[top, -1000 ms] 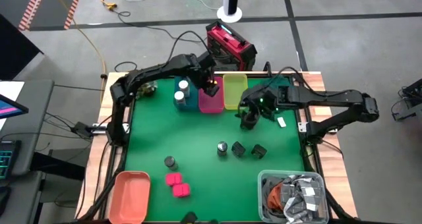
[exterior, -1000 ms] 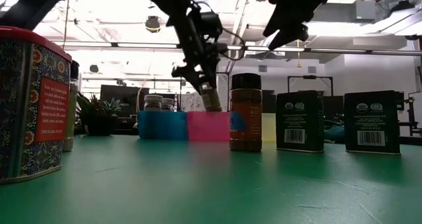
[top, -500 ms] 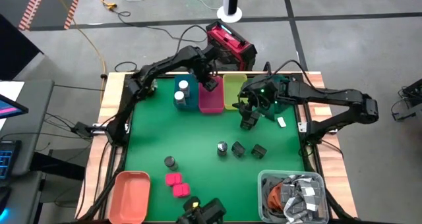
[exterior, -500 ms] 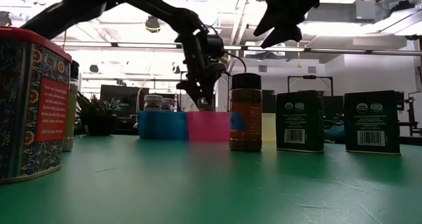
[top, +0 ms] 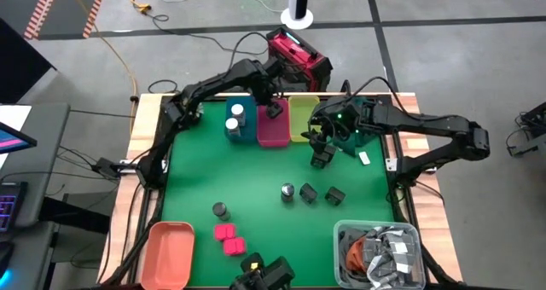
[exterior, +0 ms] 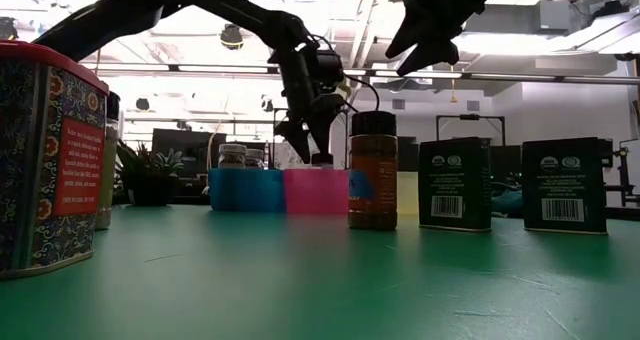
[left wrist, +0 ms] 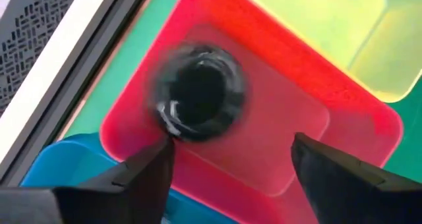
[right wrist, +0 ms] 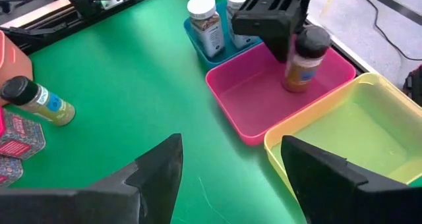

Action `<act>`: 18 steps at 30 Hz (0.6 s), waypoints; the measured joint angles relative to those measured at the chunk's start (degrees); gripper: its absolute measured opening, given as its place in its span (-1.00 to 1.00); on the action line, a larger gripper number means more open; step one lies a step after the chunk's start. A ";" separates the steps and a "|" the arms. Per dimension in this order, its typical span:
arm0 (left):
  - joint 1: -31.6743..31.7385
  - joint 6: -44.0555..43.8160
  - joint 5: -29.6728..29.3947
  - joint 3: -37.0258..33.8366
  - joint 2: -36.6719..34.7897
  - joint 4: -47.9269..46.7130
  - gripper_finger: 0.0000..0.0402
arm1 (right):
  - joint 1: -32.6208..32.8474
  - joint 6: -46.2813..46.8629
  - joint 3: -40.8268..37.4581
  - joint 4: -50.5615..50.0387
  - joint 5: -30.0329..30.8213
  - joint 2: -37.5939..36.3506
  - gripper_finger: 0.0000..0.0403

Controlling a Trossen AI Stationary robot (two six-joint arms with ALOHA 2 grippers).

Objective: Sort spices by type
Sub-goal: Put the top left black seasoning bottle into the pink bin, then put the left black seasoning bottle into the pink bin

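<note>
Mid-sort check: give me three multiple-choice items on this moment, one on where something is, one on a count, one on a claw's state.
1. Where is the dark-capped jar under the left claw?
A. in the yellow bin
B. in the pink bin
C. on the orange tray

2. How many white-capped jars are in the blue bin?
A. one
B. two
C. four

3. The right claw is:
A. open and empty
B. shut on a black box
C. shut on a pink block

Answers: 1 B, the jar sits inside the pink walls. 2 B, two white caps show side by side. 3 A, its fingers are spread with nothing between them.
</note>
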 joint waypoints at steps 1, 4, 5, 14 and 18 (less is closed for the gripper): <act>-0.04 -0.19 0.02 0.00 -0.03 0.00 0.49 | 0.00 0.00 0.00 -0.07 0.00 0.00 0.41; -0.06 -0.37 0.01 1.40 -0.45 -0.76 0.51 | 0.02 0.02 0.00 -0.19 0.00 0.00 0.41; -0.06 -0.31 -0.43 1.96 -1.22 -0.96 0.51 | 0.02 0.00 0.00 -0.19 0.00 0.00 0.41; -6.45 7.45 -6.67 2.88 -14.17 -10.60 0.47 | 0.05 -0.31 -0.02 -5.38 -0.02 -2.52 0.41; -11.34 -1.00 -6.71 2.80 -17.06 -20.85 0.47 | 0.15 -0.78 -0.02 -5.78 -0.04 -5.32 0.41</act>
